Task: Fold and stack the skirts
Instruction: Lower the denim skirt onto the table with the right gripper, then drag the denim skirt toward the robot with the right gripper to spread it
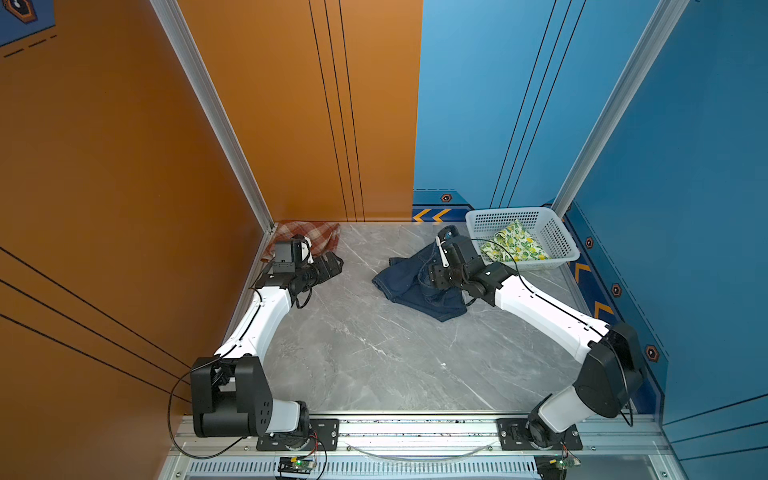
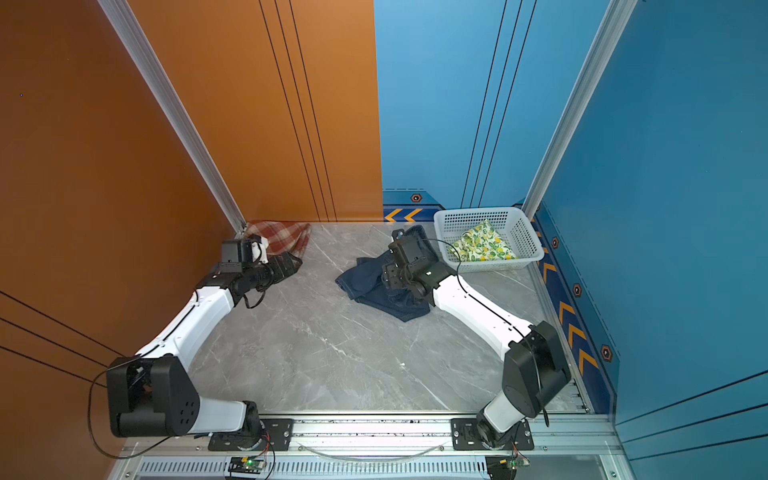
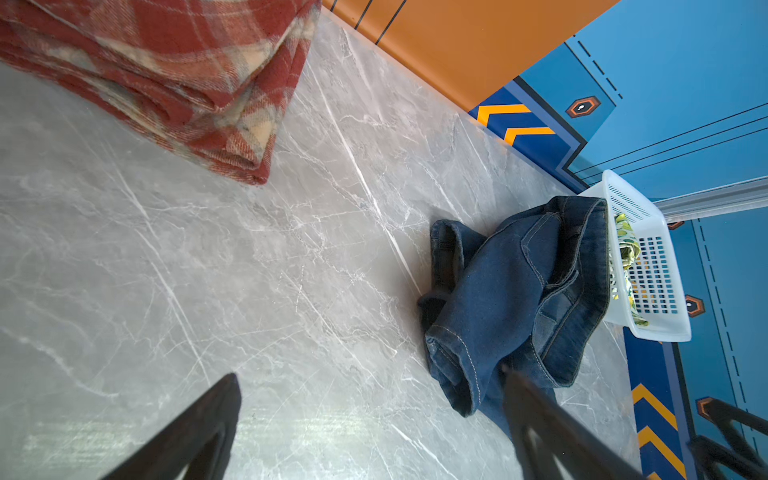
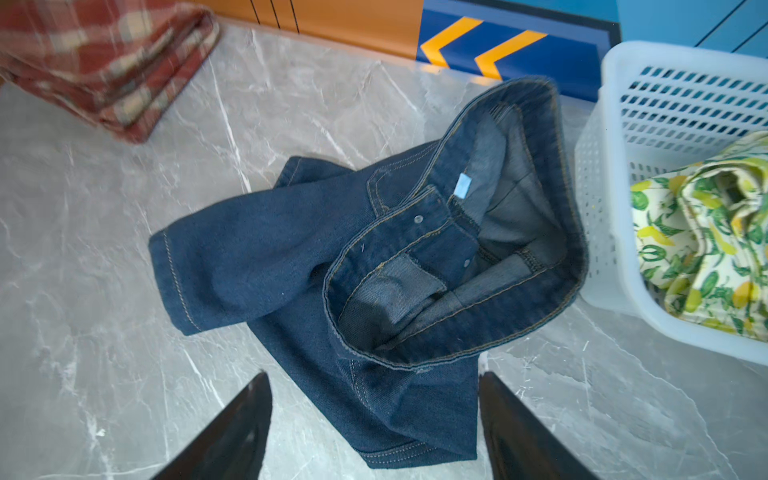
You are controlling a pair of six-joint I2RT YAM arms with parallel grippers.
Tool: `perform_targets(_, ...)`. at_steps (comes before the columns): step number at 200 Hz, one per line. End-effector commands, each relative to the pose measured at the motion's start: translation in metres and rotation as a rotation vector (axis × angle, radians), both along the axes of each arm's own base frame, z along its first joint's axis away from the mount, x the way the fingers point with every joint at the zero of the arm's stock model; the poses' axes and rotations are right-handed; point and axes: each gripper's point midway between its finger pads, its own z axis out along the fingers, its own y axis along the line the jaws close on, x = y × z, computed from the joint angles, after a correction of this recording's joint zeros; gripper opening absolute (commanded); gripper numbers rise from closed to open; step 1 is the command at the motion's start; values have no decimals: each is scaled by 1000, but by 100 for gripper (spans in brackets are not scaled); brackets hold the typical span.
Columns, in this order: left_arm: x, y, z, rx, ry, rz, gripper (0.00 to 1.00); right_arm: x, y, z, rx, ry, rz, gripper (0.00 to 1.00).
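- Grey marble bench (image 1: 374, 353): plaid skirt (image 1: 309, 235) lies folded, left of centre in both top views.
- Mid-frame, denim skirt (image 1: 405, 278) sits crumpled, unfolded; lemon skirt (image 1: 517, 243) apparently bunched in basket (image 1: 505, 210), right.
- Spread wide and empty: left end effector (image 3: 370, 374), right end effector (image 4: 374, 374); one skirt of three looks done.

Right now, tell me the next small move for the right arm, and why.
Probably lower the right gripper onto the denim skirt and pinch its waistband to pull it flat. The jaws stand open over it, holding nothing, and the skirt lies crumpled on the table, unfolded, while the plaid skirt already sits folded.
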Motion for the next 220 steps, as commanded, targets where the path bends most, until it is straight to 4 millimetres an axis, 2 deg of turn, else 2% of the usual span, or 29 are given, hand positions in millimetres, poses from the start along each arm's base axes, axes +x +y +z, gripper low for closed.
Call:
perform_targets(1, -1, -2, -2, -4, 18, -14, 99, 1, -3, -38, -141, 64, 62, 77)
perform_targets(64, 1, 4, -7, -1, 33, 0, 99, 6, 20, -98, -193, 192, 219, 78)
perform_targets(83, 1, 3, -9, -4, 40, -2, 99, 12, 25, -110, -235, 197, 240, 76)
perform_targets(88, 2, 4, -10, -5, 41, -2, 99, 14, 27, -110, -238, 195, 247, 71)
perform_targets(92, 2, 4, -10, -5, 43, -1, 99, 16, 28, -110, -238, 193, 250, 63)
perform_targets(111, 3, 4, -12, -8, 47, -1, 99, 20, 38, -97, -213, 166, 279, 19)
perform_targets(123, 3, 5, -11, -11, 46, 1, 99, 21, 44, -79, -182, 134, 296, 0)
perform_targets(149, 3, 7, -10, -12, 43, 4, 99, 22, 47, -34, -129, 54, 294, 0)
perform_targets(170, 3, 7, -9, -13, 40, 4, 99, 23, 48, 11, -44, -16, 268, 0)
perform_targets(194, 3, 9, -8, -15, 39, 11, 99, 27, 56, 88, 109, -123, 229, 0)
perform_targets(213, 4, 13, -7, -16, 38, 22, 99, 34, 53, 156, 228, -228, 169, 0)
perform_targets(220, 3, 15, -8, -14, 37, 25, 99, 36, 47, 191, 283, -282, 139, 0)
